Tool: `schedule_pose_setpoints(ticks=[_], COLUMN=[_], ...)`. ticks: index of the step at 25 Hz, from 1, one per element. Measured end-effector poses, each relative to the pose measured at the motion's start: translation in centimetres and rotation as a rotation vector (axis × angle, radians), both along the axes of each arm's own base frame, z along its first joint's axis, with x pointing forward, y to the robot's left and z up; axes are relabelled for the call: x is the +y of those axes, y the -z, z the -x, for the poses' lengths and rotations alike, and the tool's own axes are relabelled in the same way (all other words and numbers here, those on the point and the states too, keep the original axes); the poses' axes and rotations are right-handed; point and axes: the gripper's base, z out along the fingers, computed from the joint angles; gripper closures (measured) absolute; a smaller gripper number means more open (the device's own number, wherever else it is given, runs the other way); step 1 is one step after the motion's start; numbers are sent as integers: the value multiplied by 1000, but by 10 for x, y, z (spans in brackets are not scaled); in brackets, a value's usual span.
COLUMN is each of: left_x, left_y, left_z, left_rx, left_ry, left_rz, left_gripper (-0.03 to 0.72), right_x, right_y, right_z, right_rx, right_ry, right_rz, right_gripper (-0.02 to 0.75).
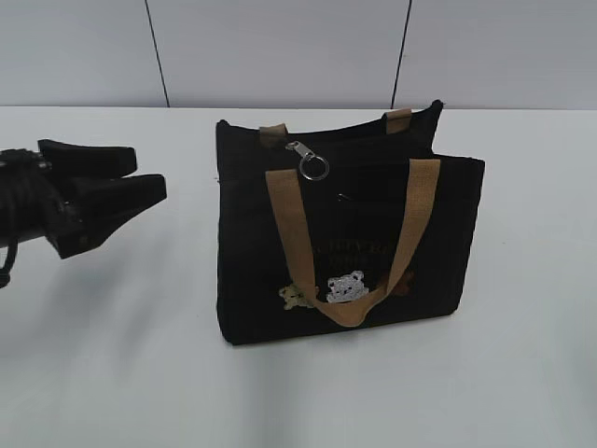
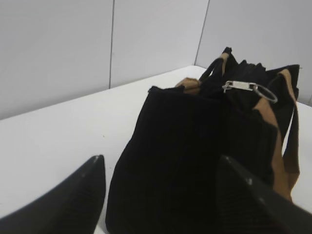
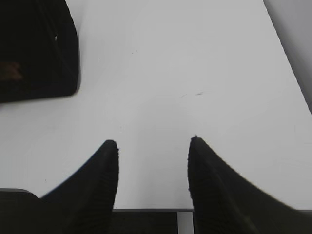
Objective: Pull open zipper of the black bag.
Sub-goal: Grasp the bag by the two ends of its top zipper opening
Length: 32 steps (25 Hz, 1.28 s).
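Black bag (image 1: 280, 233) stands right of left gripper (image 1: 140, 182) — apart.

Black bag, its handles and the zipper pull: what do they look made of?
Black bag: matte woven fabric, apparently; its sides sag softly. Handles: tan webbing, flat and limp. Zipper pull: shiny silver, probably metal, ending in a round ring.

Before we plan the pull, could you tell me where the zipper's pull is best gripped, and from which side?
Probably the silver clasp above its round ring, near the black bag's left top edge. It hangs free and exposed, so the open left gripper, beside that end, could approach from the left and pinch across it.
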Motion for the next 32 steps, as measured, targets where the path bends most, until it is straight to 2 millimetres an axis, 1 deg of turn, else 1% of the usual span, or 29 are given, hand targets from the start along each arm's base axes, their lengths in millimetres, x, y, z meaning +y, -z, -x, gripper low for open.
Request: schedule_pose_setpoints(ticks=[3,5,7,11,13,17,20,24,32], left_x=[-7,-12,-15,-18,-20,-32,-42,-51,-53], left_y=[2,3,5,8,9,10,13,19,20], left_z=[-24,-36,-50,-80,-92,-109,-115,-116,-117], left_rx=[-23,-21,-12,-32,-46,-70,-68,-53,-55], left_ry=[126,249,332,380,388,431,469,500,506], left_rz=[-27,-75,-113,-140,-147,-146,-150,-149,-150], left_gripper=[153,153,153,153,153,153,153,153,155], right_x=[0,0,0,0,0,0,0,0,0], right_y=[0,0,0,0,0,0,0,0,0], right_z=[0,0,0,0,0,0,0,0,0], right_rx=[0,0,0,0,0,0,0,1,1], right_ry=[0,0,0,0,0,0,0,0,0], right_rz=[0,0,0,0,0,0,0,0,0], right_gripper=[381,381,381,381,381,381,381,381,381])
